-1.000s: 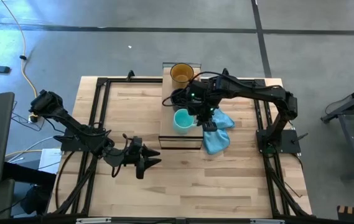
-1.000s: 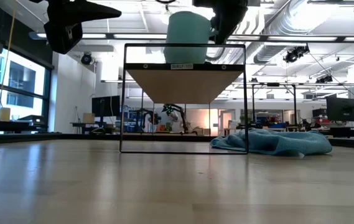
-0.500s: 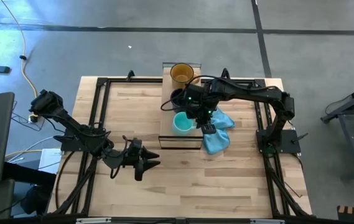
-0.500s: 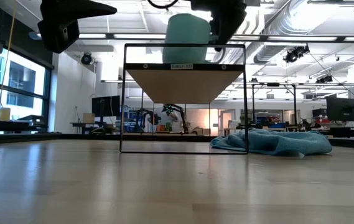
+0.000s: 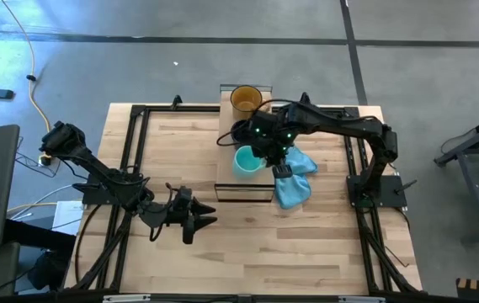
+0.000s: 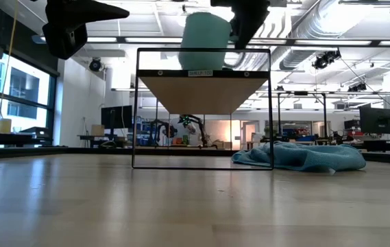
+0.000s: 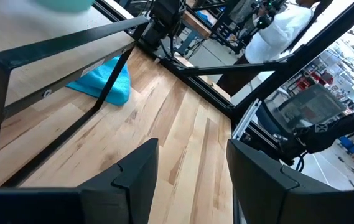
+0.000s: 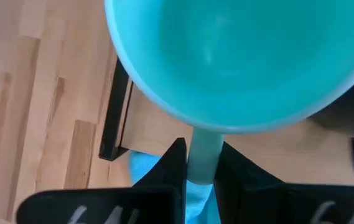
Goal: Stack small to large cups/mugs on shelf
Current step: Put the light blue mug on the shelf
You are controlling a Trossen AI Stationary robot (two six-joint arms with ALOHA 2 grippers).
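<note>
The black mug [image 5: 241, 131] is mostly hidden beneath the right arm, and the teal mug [image 8: 239, 56] is cut off.

Bright, even light falls from the ceiling strips overhead, and daylight comes in through the tall windows on one side of the hall. Glare sheens across the counter [image 6: 181, 206] nearest the low camera, where the wood blurs. The teal mug [image 8: 239, 56] sits soft and out of focus. Overhead, shadows on the floor stay faint.
</note>
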